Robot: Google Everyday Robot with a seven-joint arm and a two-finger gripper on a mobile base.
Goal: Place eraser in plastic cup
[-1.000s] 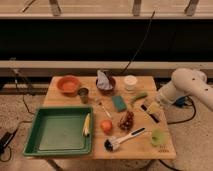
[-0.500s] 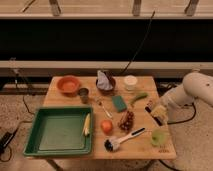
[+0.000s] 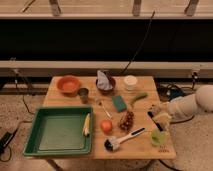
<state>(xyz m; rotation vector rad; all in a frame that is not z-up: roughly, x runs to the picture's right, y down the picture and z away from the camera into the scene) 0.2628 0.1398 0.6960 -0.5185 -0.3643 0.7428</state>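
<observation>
I see the green tray (image 3: 55, 132) on the table's left, the teal sponge (image 3: 119, 103) mid-table and a dish brush (image 3: 122, 139) nearer the front. At the right edge, the gripper (image 3: 158, 118) is clamped on the eraser (image 3: 163, 120), holding it just above the light-green plastic cup (image 3: 158, 139).

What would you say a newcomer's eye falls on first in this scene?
The white arm on the right, its gripper shut on the eraser close by the light-green plastic cup at the front right of the table. Then the big green tray, front left.
</observation>
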